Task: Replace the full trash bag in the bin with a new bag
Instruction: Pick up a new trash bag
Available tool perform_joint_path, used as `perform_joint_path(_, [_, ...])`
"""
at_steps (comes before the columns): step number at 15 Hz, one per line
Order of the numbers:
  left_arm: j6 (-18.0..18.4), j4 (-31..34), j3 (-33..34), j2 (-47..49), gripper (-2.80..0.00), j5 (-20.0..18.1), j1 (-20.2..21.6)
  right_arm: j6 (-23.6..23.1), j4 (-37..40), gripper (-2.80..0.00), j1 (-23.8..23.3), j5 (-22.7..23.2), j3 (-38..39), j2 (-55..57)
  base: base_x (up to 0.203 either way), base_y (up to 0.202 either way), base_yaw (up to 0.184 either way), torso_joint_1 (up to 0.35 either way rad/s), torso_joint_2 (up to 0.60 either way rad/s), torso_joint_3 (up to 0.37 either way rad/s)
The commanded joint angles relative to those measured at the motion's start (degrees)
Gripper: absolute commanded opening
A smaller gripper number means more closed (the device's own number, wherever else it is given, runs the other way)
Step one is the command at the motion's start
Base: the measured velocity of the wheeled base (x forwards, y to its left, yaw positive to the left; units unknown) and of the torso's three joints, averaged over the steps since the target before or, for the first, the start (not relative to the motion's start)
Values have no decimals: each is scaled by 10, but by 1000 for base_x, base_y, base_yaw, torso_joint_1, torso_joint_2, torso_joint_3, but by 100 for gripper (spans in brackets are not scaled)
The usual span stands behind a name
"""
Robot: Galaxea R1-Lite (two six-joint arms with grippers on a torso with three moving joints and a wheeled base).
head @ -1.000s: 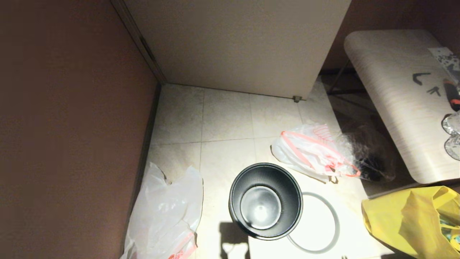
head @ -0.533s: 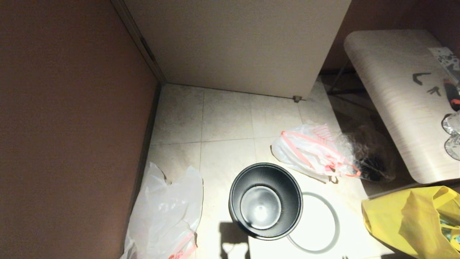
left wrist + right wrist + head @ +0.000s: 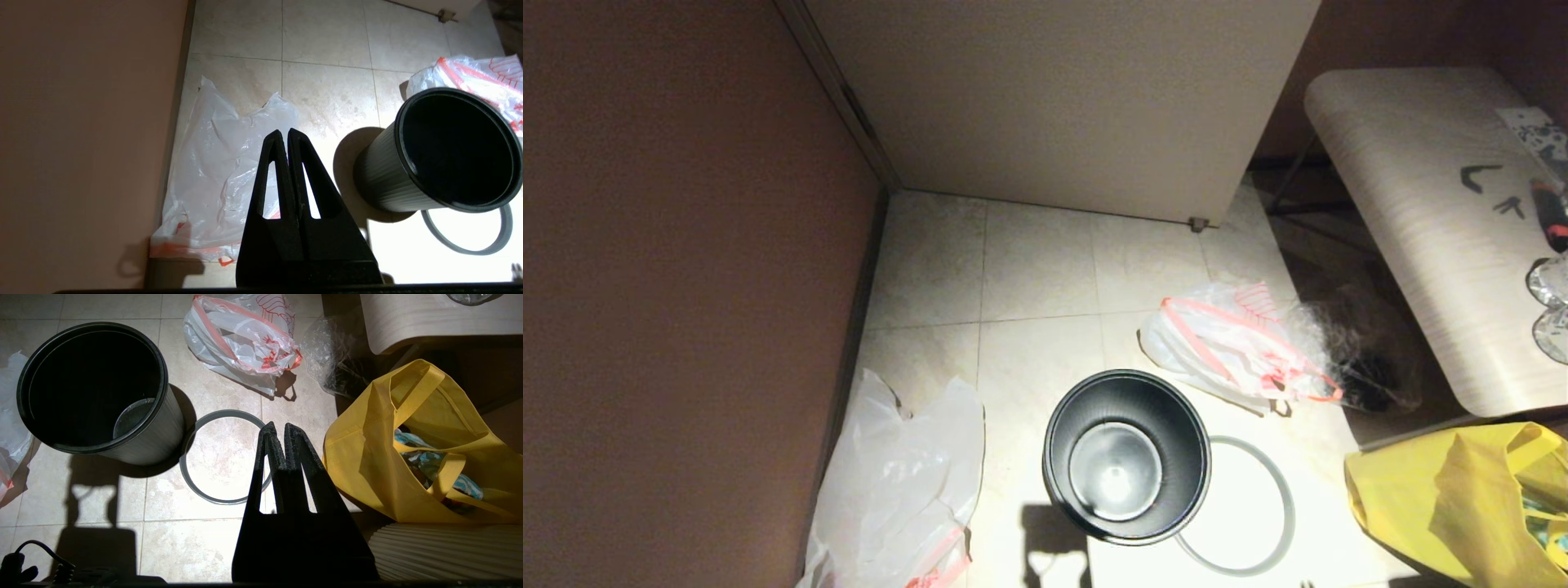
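Note:
The black bin (image 3: 1127,456) stands empty and upright on the tiled floor; it also shows as the bin (image 3: 449,151) and the bin (image 3: 96,390). Its grey hoop (image 3: 1270,510) lies flat on the floor to its right. The full trash bag (image 3: 1229,347) with red drawstrings lies behind the bin to the right. The limp new bag (image 3: 903,482) lies by the left wall. My left gripper (image 3: 284,132) hangs shut and empty above the new bag (image 3: 220,171). My right gripper (image 3: 280,426) is shut and empty over the hoop (image 3: 196,479). Neither gripper shows in the head view.
A yellow bag (image 3: 1454,498) with contents sits at the right front. A clear crinkly bag (image 3: 1364,351) with dark contents lies beside the full bag, under a pale table (image 3: 1421,204). A brown wall (image 3: 686,286) closes the left; a pale door (image 3: 1062,98) stands behind.

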Motion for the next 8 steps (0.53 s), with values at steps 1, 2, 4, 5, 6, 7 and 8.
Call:
perform_joint_path(1, [8, 3, -1, 0, -280, -1, 0, 0, 0, -280, 0, 0, 0, 1, 0, 0, 0, 0, 0, 0])
perform_joint_path(2, [49, 4, -5, 2, -280, -7, 0, 0, 0, -280, 0, 0, 0, 1, 0, 0, 0, 0, 0, 0])
perform_joint_path(4, [98, 6, -43, 43, -280, -47, 0, 0, 0, -280, 0, 0, 0, 1, 0, 0, 0, 0, 0, 0])
perform_joint_path(5, [111, 6, -65, 90, -280, -74, 2, 0, 0, -280, 0, 0, 0, 1, 0, 0, 0, 0, 0, 0])
perform_joint_path(6, [128, 6, -85, 151, -280, -95, 6, 0, 0, -280, 0, 0, -1, 1, 0, 0, 0, 0, 0, 0])
perform_joint_path(7, [150, 6, -102, 219, -280, -109, 10, 0, 0, -280, 0, 0, 0, 1, 0, 0, 0, 0, 0, 0])
perform_joint_path(8, [175, 6, -115, 292, -280, -121, 12, 0, 0, -280, 0, 0, 0, 1, 0, 0, 0, 0, 0, 0])
